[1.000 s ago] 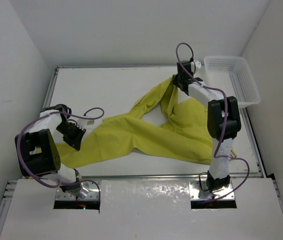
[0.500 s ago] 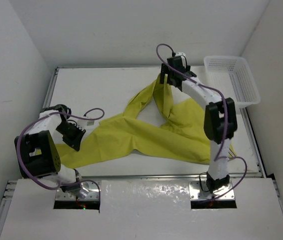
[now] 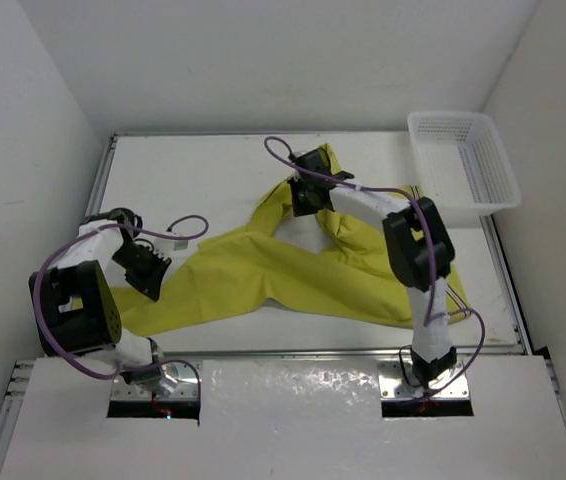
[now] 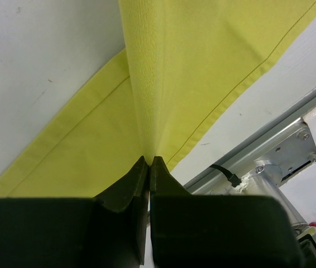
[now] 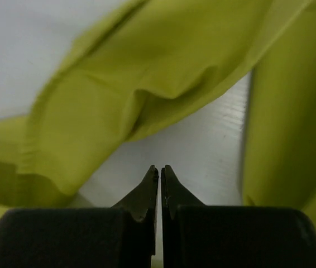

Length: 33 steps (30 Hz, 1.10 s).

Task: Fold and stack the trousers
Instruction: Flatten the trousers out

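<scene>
The mustard-yellow trousers (image 3: 293,270) lie spread across the white table. One leg runs to the left, the other toward the far middle. My left gripper (image 3: 151,275) is shut on the left leg near its hem; in the left wrist view the cloth (image 4: 191,67) comes straight out of its shut tips (image 4: 149,161). My right gripper (image 3: 301,195) is shut on nothing, beside the far leg. In the right wrist view its tips (image 5: 159,167) are pressed together, with lifted cloth (image 5: 119,100) hanging ahead and on both sides.
A white mesh basket (image 3: 463,160) stands at the table's far right corner. Bare table (image 3: 193,170) shows at the far left. The table's metal front rail (image 4: 269,139) lies close to my left gripper. White walls close in on three sides.
My right gripper has swung left from near the basket toward the far middle of the table, and the far trouser leg has come partway with it, folding over. The left arm has stayed still.
</scene>
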Each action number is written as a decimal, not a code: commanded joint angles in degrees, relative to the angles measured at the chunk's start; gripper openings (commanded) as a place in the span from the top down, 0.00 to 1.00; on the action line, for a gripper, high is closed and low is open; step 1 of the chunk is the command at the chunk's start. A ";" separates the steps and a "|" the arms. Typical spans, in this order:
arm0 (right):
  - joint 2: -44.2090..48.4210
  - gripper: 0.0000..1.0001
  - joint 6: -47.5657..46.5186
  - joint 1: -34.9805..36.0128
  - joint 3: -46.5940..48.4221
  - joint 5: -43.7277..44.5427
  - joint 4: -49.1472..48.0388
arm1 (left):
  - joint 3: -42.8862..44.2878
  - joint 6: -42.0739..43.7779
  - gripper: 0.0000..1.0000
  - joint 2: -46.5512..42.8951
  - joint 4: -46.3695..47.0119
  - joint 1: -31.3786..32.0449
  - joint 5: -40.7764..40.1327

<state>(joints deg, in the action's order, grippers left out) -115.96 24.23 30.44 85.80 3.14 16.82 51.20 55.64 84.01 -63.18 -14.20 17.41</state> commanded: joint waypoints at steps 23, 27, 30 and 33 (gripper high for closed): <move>-39.18 0.90 35.65 -1.17 49.40 16.85 -36.50 | 5.14 -4.66 0.88 1.33 1.65 0.31 -0.27; -30.83 0.56 23.34 -0.20 42.43 -2.40 -35.56 | 9.25 -8.51 0.57 2.56 3.67 0.31 0.34; -24.51 0.33 15.62 0.85 41.56 -12.06 -30.20 | 13.65 -11.59 0.42 2.48 4.81 0.31 0.52; -15.20 0.02 9.01 0.94 38.40 -15.53 -21.16 | 21.37 -16.24 0.24 0.72 6.05 0.13 -1.49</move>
<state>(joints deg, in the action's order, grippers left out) -143.31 43.53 29.78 124.62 -3.18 -7.94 65.82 44.86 87.09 -60.51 -14.20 16.43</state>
